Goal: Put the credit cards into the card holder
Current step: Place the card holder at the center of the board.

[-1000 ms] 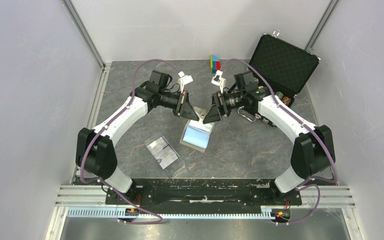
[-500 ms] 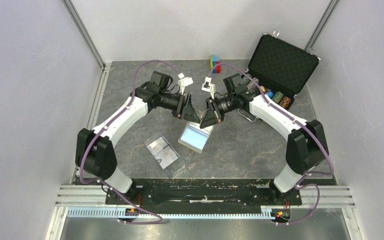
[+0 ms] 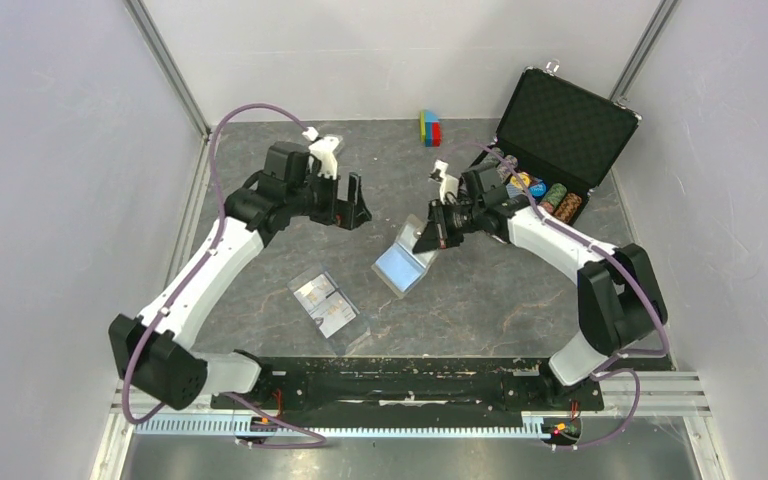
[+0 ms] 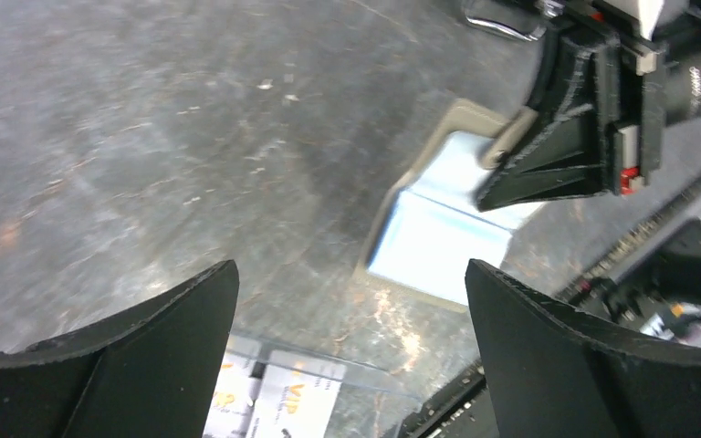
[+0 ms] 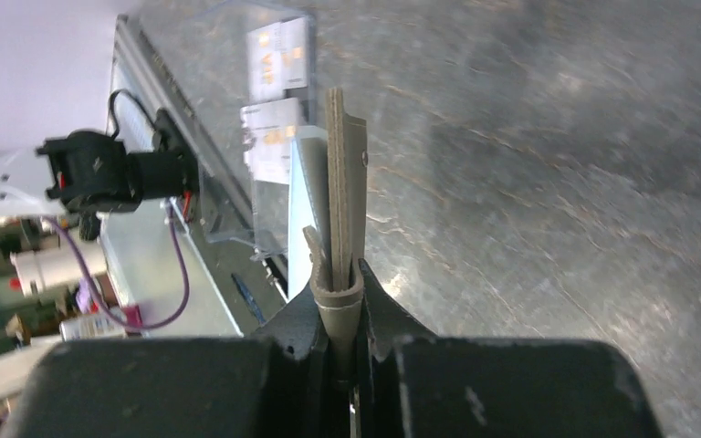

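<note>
Taupe folding card holder (image 3: 403,268), pale blue lining showing, hangs above mid-table (image 3: 500,300) with its far end pinched in the closed right claw (image 3: 428,238). The left claw (image 3: 352,208) hovers spread and empty. Whitish plastic credit cards (image 3: 336,315) lie in a clear plastic case (image 3: 298,282) nearby. The right claw should probably brace the holder open while the left fetches a card.

Grey marbled table (image 3: 480,300) before me, near my left base a clear plastic case (image 3: 325,303) holding credit cards (image 3: 337,318), above the middle the card holder (image 3: 400,266) open, blue lining up, at the far edge coloured blocks (image 3: 429,127), far right an open black briefcase (image 3: 565,125) with chips.
</note>
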{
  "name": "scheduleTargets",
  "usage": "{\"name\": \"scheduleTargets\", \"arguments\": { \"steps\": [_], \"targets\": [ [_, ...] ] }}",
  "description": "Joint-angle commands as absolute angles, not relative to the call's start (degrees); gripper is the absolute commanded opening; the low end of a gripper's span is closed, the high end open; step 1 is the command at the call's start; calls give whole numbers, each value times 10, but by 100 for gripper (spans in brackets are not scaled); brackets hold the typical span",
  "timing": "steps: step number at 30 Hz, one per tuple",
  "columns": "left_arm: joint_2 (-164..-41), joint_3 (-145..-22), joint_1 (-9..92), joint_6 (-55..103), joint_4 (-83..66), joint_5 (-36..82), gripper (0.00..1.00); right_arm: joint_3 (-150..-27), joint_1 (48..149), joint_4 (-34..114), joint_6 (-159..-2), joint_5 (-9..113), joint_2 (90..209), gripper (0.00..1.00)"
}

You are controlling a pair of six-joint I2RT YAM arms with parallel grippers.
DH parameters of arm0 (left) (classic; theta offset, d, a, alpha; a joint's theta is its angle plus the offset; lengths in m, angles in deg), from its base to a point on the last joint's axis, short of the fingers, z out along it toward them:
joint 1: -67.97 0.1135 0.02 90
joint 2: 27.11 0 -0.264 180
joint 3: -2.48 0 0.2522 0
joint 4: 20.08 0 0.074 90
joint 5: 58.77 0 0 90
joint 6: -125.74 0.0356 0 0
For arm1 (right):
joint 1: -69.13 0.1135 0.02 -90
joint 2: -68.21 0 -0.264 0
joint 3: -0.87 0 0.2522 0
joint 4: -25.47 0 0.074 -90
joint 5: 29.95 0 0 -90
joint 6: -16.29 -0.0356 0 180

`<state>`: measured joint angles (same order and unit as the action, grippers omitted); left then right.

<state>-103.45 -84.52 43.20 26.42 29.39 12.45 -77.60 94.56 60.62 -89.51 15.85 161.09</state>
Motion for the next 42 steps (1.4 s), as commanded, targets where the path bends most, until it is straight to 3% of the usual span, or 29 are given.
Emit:
{"name": "scheduleTargets", "arguments": {
  "steps": [1, 3, 4, 5, 6, 12, 18, 24, 27, 29, 36, 42],
  "targets": [
    [-977, -812, 446, 224, 268, 238, 100, -703, 927, 465, -1019, 226, 1556, 0],
    [-952, -787, 453, 214, 246, 216, 100, -657, 920, 408, -1065, 254, 1536, 11],
    [-938, -774, 456, 203, 236, 214, 100, -630, 917, 368, -1091, 268, 1525, 12],
    [-929, -763, 457, 187, 224, 220, 100, -607, 915, 331, -1115, 282, 1515, 10],
    [-918, -752, 458, 171, 217, 228, 100, -581, 913, 306, -1139, 299, 1508, 0],
    [-908, -730, 461, 110, 219, 230, 100, -461, 912, 178, -1235, 400, 1469, 0],
    [-915, -719, 461, 105, 231, 171, 100, -409, 916, 145, -1223, 450, 1470, 0],
    [-903, -689, 460, 91, 212, 141, 100, -334, 931, 40, -1223, 447, 1493, 15],
    [-909, -688, 461, 90, 212, 132, 100, -323, 937, 54, -1207, 458, 1489, 33],
    [-920, -691, 462, 92, 214, 125, 100, -325, 938, 92, -1195, 472, 1479, 43],
    [-962, -719, 461, 107, 224, 111, 100, -381, 937, 260, -1135, 526, 1451, 62],
    [-992, -741, 461, 129, 245, 125, 100, -461, 937, 431, -1027, 585, 1413, 68]
  ]
}}
